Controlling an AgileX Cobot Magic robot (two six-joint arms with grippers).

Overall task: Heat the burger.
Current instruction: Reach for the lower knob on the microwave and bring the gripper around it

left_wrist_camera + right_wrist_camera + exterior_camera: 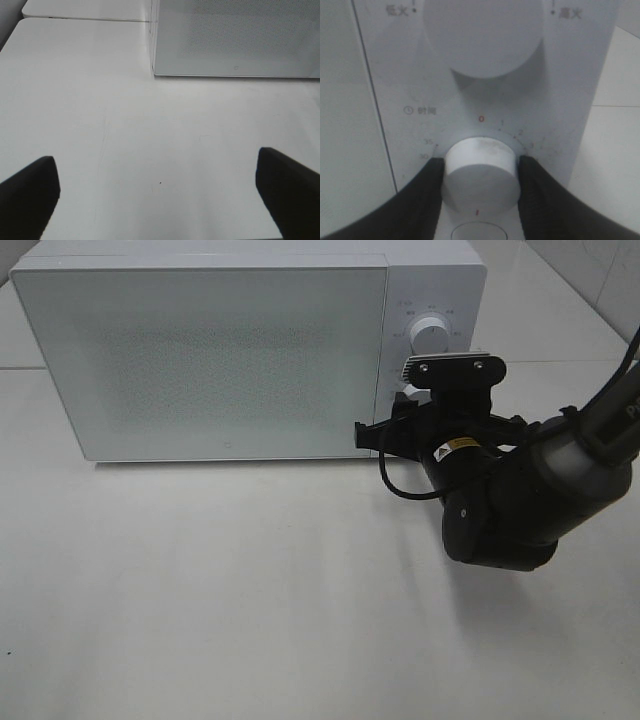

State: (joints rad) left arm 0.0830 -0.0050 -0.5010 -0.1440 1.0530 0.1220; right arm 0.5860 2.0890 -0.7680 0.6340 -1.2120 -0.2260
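Right wrist: R end effector (481, 166) tight on "时间" knob (479, 175), scale 0–35.

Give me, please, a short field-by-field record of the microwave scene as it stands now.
microwave: white, standing on the table
door: shut
burger: not visible in any view
timer knob: gripped on both sides by the right tool
power knob: above the timer knob, untouched
right tool: closed on the timer knob
left tool: open, empty, over bare table in front of the microwave
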